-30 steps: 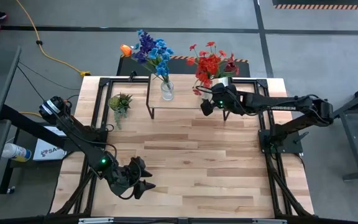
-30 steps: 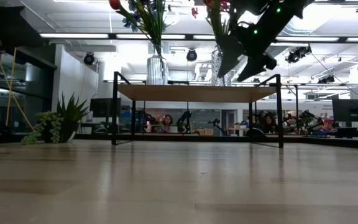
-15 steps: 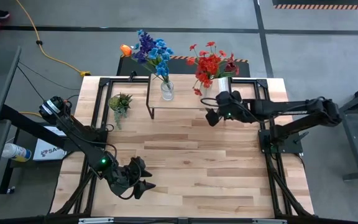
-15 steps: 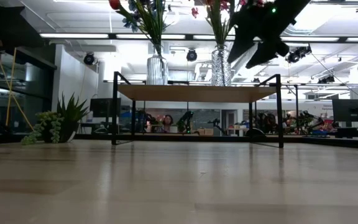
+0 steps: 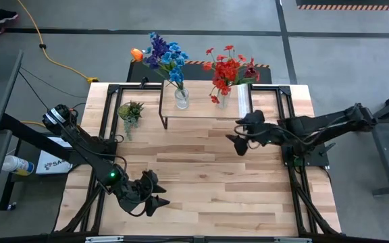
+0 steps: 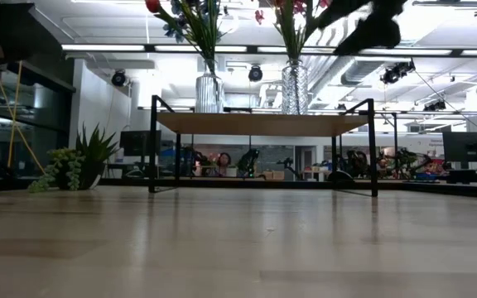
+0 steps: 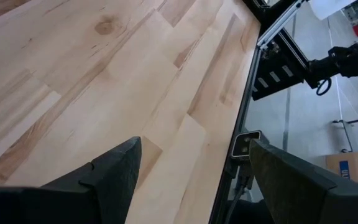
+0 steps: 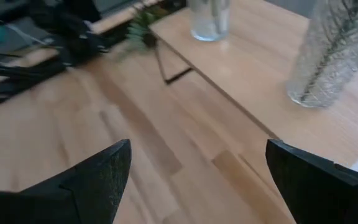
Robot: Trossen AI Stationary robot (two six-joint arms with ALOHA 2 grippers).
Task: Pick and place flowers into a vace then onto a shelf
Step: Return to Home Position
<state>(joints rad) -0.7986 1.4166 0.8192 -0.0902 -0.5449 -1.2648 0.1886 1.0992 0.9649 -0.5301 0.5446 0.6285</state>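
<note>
Light-wood shelf [image 5: 201,113] stands at the worktop's [image 5: 201,182] far edge with two clear vases on it. Red flowers [image 5: 227,69] are in the right-side vase [image 6: 294,88]; blue and purple flowers [image 5: 162,55], with one orange bloom, are in the left-side vase [image 6: 209,93]. All stems fan out at slants, blooms up. Right claw [image 5: 239,140] hangs high over bare worktop just in front of the shelf, apart from the right-side vase, fingers spread wide, holding nothing. Left claw [image 5: 155,194] sits low near the front edge, spread, empty. Potted plant [image 5: 130,111] is beside the shelf.

place: robotics lab | concrete floor [image 5: 343,61] | ceiling strip lights [image 6: 131,47] | yellow cable [image 5: 66,65]
</note>
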